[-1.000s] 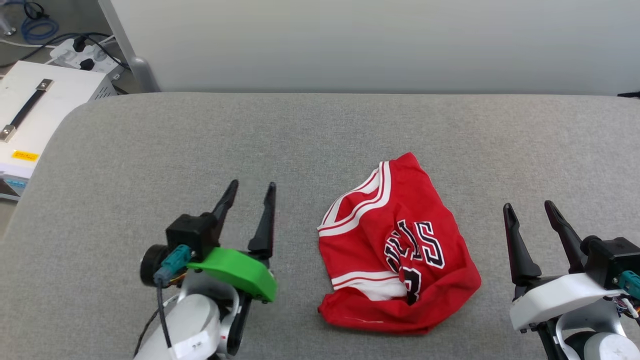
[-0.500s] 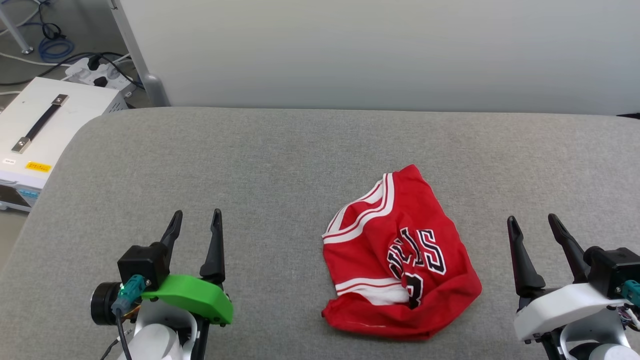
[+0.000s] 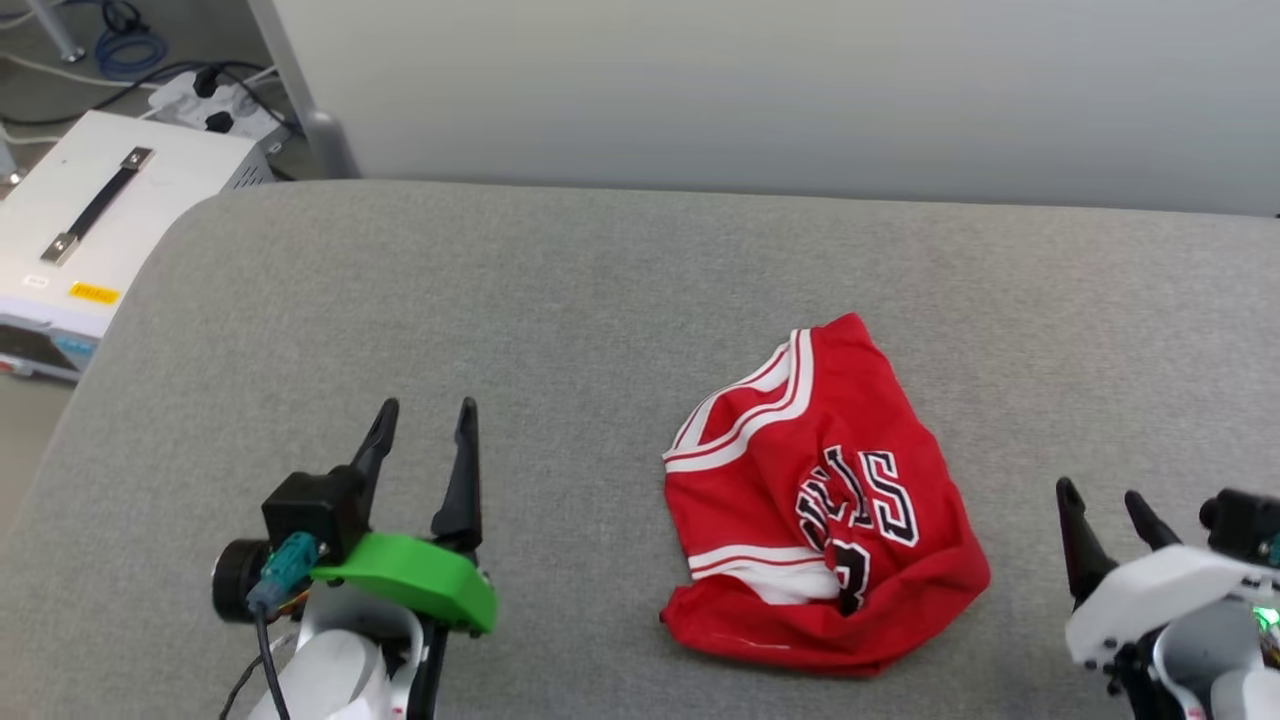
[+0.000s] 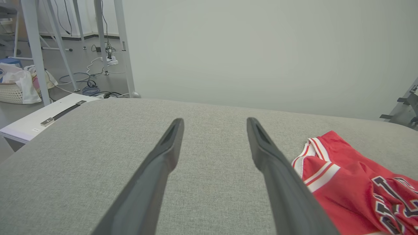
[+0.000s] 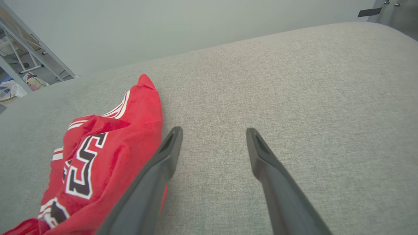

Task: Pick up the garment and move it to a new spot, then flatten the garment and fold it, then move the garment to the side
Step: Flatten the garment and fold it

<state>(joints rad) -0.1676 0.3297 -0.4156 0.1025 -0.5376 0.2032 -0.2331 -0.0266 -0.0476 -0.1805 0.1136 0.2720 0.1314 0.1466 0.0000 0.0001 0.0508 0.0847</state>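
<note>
The garment (image 3: 820, 500), a red jersey with white-and-red striped trim and black white-outlined lettering, lies crumpled on the grey padded table (image 3: 600, 290), right of centre. My left gripper (image 3: 425, 410) hovers open at the lower left, well clear of the cloth. At the lower right my right gripper (image 3: 1105, 492) also stands open, just right of the jersey. In the left wrist view the garment (image 4: 356, 189) lies to the right of my empty left gripper (image 4: 214, 122). In the right wrist view the garment (image 5: 104, 147) sits left of my empty right gripper (image 5: 212, 130).
A white case with a black handle (image 3: 90, 220) stands off the table's left edge, with cables and a power strip (image 3: 215, 95) on the floor behind it. A pale wall panel (image 3: 760, 90) runs along the table's far edge. Grey metal frame legs (image 4: 36, 49) stand at the far left.
The head camera has shifted, so the whole picture has moved. My left gripper drew back toward the lower left. My right gripper now sits lower in view. The garment lies as before.
</note>
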